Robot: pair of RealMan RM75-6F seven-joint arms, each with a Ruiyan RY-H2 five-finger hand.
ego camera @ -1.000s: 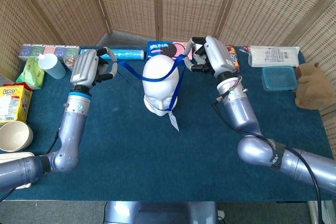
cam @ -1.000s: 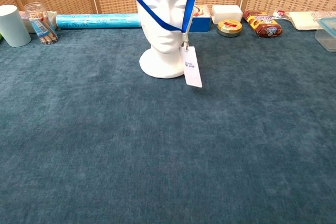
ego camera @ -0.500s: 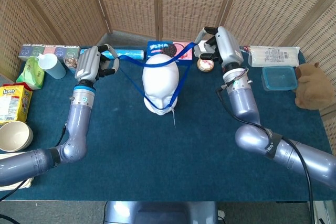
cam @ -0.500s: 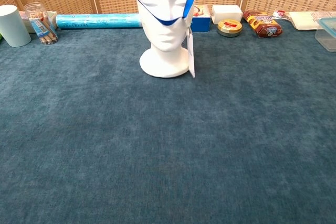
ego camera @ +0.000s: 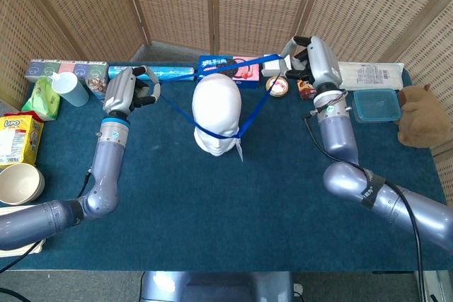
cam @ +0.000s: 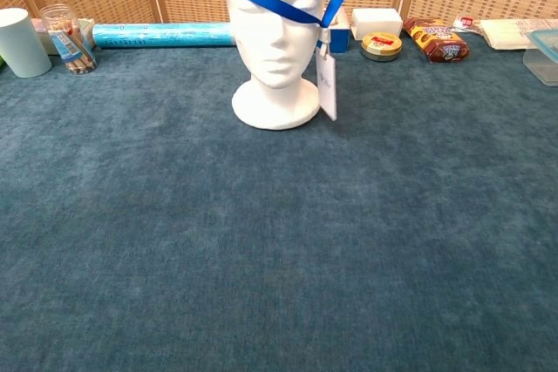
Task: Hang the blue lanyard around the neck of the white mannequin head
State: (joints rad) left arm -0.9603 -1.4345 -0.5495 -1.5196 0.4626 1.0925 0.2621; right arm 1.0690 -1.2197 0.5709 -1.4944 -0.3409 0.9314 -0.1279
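- Blue lanyard (ego camera: 212,126) stretched taut in a wide loop, one strand crossing the face of the white mannequin head (ego camera: 216,112) at eye level in the chest view, the other strand running behind the head near its top in the head view.
- Not yet down at the neck; white badge (cam: 327,84) hanging at the head's own left cheek, just beside the base.
- Left hand (ego camera: 126,90) raised to the left of the head, fingers curled around the lanyard's end, strand leading straight from them to the face.
- Right hand (ego camera: 315,63) raised at the far right side of the head, over the row of packages, fingers closed on the other end of the loop.
- Both hands well apart, head standing upright between them on the blue cloth table (ego camera: 212,203).
- Along the back edge: blue roll (cam: 161,35), white cup (cam: 19,41), clear jar (cam: 68,37) of sticks, small round tin (cam: 380,44), brown snack packet (cam: 434,39).
- At the right edge of the head view: blue-lidded container (ego camera: 375,105) and brown plush toy (ego camera: 421,116).
- At the left edge: yellow box (ego camera: 18,139) and a bowl (ego camera: 20,183).
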